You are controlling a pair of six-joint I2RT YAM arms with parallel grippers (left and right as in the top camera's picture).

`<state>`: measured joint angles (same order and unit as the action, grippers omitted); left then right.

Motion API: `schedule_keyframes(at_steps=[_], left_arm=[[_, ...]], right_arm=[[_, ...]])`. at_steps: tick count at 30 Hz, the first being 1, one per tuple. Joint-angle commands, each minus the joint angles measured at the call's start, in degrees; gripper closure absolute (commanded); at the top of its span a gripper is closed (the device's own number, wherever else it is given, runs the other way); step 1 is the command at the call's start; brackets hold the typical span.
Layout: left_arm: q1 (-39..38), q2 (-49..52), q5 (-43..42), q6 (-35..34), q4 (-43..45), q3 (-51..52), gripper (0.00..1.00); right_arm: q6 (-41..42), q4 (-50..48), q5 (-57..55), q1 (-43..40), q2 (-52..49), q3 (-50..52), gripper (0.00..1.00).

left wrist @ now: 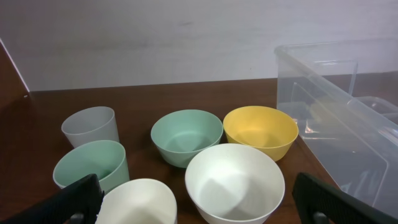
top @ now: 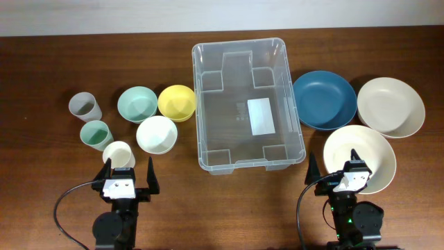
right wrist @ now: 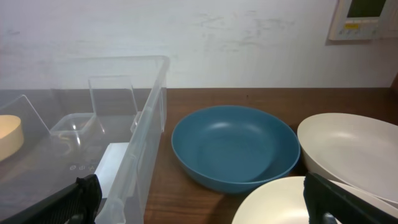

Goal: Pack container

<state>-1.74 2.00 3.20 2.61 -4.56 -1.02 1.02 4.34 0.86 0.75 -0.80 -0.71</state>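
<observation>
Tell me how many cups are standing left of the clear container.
3, in a rough column at far left: a grey cup farthest back, a green cup just in front of it, and a cream cup nearest the front, slightly rightward. None looks hidden.

Grey cup (top: 84, 106), green cup (top: 96, 134), cream cup (top: 118, 151), mint bowl (top: 137, 104), yellow bowl (top: 176, 102), white bowl (top: 156, 134) — blue bowl (top: 323, 99), cream bowl (top: 390, 105), ivory bowl (top: 368, 148)

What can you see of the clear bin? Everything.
The bin is clear, see-through plastic, rectangular with rounded corners, a lipped rim and moulded steps along its floor. A white label sits on the bottom. It stands upright on the table, open-topped, no lid, empty, lengthwise up the overhead view. A yellow bowl sits close by its left wall, a blue dish by its right; neither seems to touch it.
</observation>
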Motion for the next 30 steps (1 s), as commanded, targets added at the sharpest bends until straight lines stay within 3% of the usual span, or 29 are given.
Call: schedule_keyframes(at_steps=[1, 30], left_arm=[[0.04, -0.59, -0.44, 0.92, 0.0, 0.48, 0.01], [0.04, 0.17, -0.44, 0.92, -0.02, 0.48, 0.01]], right_arm=[[-0.35, 0.2, -0.28, 0.26, 0.59, 0.39, 0.01], [-0.35, 0.2, -0.28, 0.26, 0.59, 0.39, 0.01]])
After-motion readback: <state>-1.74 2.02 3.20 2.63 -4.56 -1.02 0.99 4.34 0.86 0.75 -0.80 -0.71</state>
